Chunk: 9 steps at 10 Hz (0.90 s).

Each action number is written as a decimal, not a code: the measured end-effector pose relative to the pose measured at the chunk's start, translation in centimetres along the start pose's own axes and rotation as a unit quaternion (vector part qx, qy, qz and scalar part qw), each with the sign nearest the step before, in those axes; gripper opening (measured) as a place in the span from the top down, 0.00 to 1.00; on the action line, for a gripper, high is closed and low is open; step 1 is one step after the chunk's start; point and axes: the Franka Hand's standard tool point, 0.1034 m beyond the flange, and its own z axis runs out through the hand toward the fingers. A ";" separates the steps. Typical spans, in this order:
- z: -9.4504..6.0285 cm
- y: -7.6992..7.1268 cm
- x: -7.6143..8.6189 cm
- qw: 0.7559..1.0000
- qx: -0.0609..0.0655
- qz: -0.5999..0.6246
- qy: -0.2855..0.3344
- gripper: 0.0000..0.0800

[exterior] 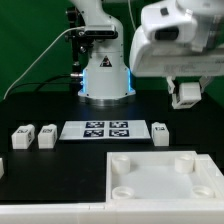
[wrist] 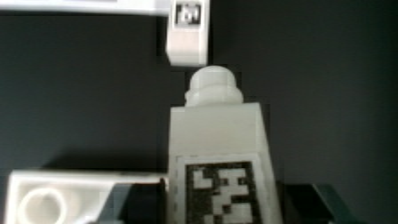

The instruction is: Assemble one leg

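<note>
My gripper (exterior: 185, 88) is shut on a white leg (exterior: 187, 96) and holds it in the air above the table, over the exterior view's right. In the wrist view the held leg (wrist: 221, 130) stands between the dark fingers (wrist: 132, 201), its square marker facing the camera and its rounded peg end pointing away. Another leg (wrist: 189, 30) lies on the black table beyond it; the same leg (exterior: 161, 131) shows in the exterior view. The white tray (exterior: 160, 190) with round corner sockets lies at the front right, and its corner (wrist: 39, 196) shows in the wrist view.
Two more legs (exterior: 22, 137) (exterior: 45, 137) lie at the exterior view's left, with another white part (exterior: 2, 167) at the left edge. The marker board (exterior: 96, 130) lies in the middle. The robot base (exterior: 105, 75) stands behind it.
</note>
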 end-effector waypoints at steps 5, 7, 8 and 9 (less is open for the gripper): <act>-0.5 -0.8 1.2 0.971 0.036 -0.006 0.235 0.63; -3.9 1.3 4.7 0.948 0.039 -0.022 0.316 0.63; -4.9 2.0 6.9 0.925 0.035 -0.037 0.377 0.63; -5.1 2.1 7.7 0.907 0.037 -0.041 0.418 0.63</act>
